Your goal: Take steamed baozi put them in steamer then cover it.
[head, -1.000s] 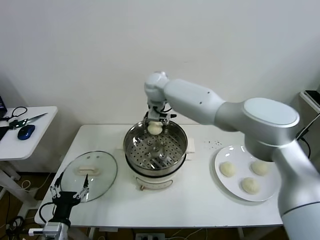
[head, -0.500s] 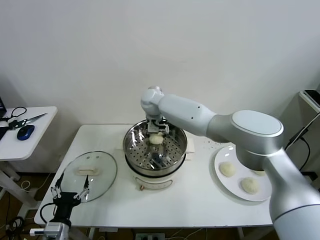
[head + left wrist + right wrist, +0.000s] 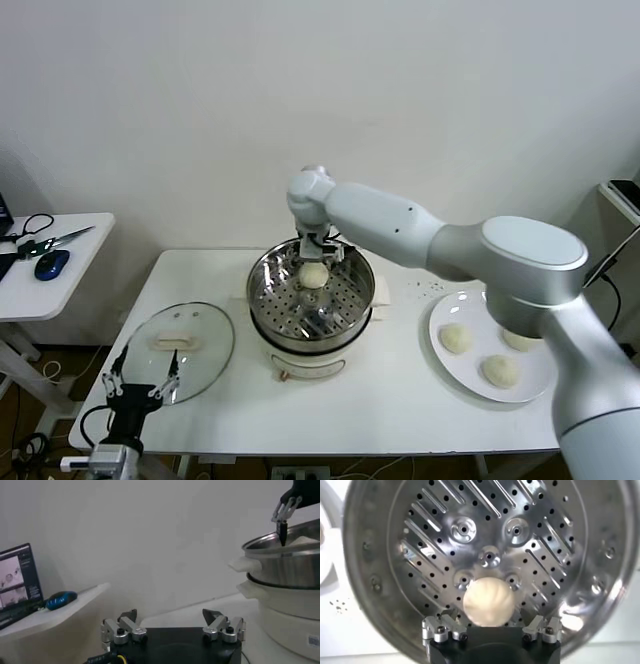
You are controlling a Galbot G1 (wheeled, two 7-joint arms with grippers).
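The steel steamer (image 3: 298, 338) stands mid-table on its white base. One baozi (image 3: 314, 276) lies on the perforated floor at the back of the pot. My right gripper (image 3: 318, 250) hovers just above it, open, holding nothing. From the right wrist the baozi (image 3: 487, 602) rests free on the steamer floor (image 3: 485, 535), between the spread jaws of the right gripper (image 3: 491, 620). Three more baozi (image 3: 456, 338) sit on a white plate (image 3: 470, 378) at the right. The glass cover (image 3: 205, 355) lies flat at the left. My left gripper (image 3: 140, 385) is parked open at the cover's near edge.
A small side table (image 3: 60, 255) at the far left carries scissors and a blue mouse (image 3: 59, 599). The left wrist view shows the left gripper (image 3: 171, 614) empty, with the steamer (image 3: 285, 565) off to one side. The wall runs close behind the table.
The right gripper went down into the steamer with the baozi, opened and let it go on the perforated floor, then rose slightly. The left arm stayed still.
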